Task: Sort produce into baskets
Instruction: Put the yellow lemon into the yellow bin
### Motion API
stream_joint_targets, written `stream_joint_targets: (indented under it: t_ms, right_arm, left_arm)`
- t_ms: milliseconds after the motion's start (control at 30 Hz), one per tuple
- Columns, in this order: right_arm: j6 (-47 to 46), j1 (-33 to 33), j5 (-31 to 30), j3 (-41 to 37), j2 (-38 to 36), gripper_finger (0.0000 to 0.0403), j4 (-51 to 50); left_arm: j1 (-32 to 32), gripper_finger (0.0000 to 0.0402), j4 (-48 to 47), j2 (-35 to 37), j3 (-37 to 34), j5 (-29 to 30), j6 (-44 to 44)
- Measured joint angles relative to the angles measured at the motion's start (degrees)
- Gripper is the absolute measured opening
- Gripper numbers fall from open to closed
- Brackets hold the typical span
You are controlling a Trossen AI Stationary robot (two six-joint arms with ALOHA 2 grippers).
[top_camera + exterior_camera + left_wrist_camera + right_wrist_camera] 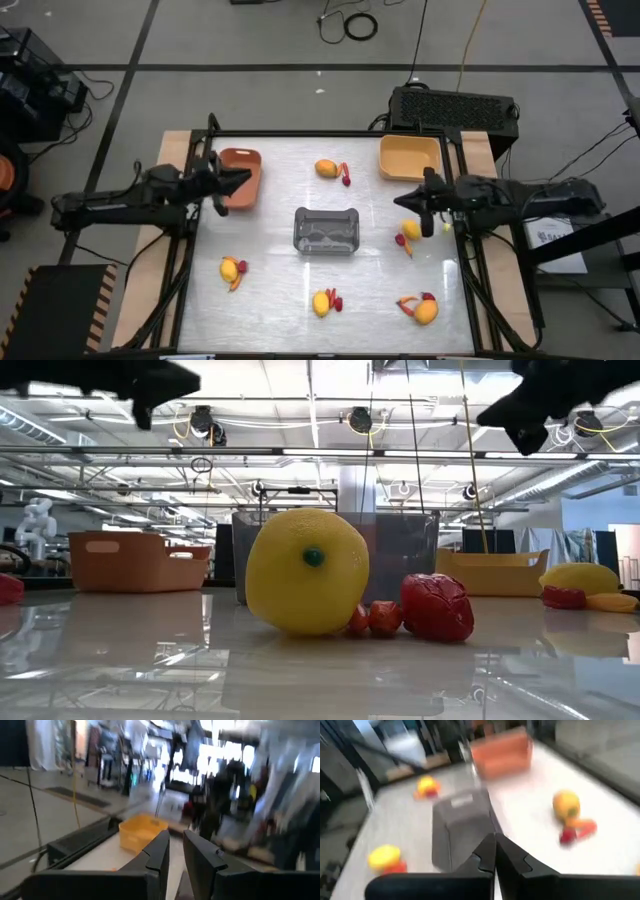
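- The left gripper (243, 179) hangs above the terracotta basket (240, 178); in its wrist view the fingers (161, 851) stand a narrow gap apart with nothing between them.
- The right gripper (408, 198) has its fingers pressed together, empty, with the yellow basket (409, 156) just behind it.
- A yellow fruit with red pieces (408, 232) lies just beside the right gripper, toward the table's front.
- The grey basket (326, 230) sits between both grippers, slightly forward.
- Further fruit clusters (327, 301) lie well apart, near the front edge.
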State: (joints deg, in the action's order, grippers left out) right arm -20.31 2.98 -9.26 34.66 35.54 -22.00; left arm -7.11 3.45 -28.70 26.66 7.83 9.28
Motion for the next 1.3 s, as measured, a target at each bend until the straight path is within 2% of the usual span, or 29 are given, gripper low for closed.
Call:
stream_joint_targets:
  t_ms: [200,400,567,700,800,967,1300]
  right_arm:
    - [-8.8,0.0,0.1,18.5,15.6,0.0,-24.3]
    - [-17.7,0.0,0.4,29.8,26.6,0.0,-39.6]
    - [-24.2,-0.3,-0.9,36.5,34.3,0.0,-49.1]
    - [-29.9,-0.3,-1.1,38.9,38.8,0.0,-53.3]
    - [-29.3,-0.3,-0.9,39.0,40.8,0.0009,-53.4]
    - [-29.3,-0.8,1.8,39.0,43.3,0.0057,-53.4]
    - [-29.1,-3.8,2.3,34.1,43.5,0.0223,-54.9]
  left_arm:
    - [0.0,0.0063,-11.9,-14.0,16.6,-0.9,-9.2]
    - [0.0,0.0063,-21.7,-24.5,29.8,-0.9,-9.9]
    - [0.0,0.009,-23.3,-29.8,33.3,-0.9,-13.5]
    - [0.1,0.0147,-23.5,-32.3,33.4,-0.7,-15.8]
    - [0.1,0.0195,-23.5,-33.8,33.4,-0.5,-15.7]
    - [0.1,0.0234,-23.6,-36.1,33.4,-0.5,-9.3]
    - [0.1,0.0238,-23.7,-37.7,33.4,-1.2,-3.1]
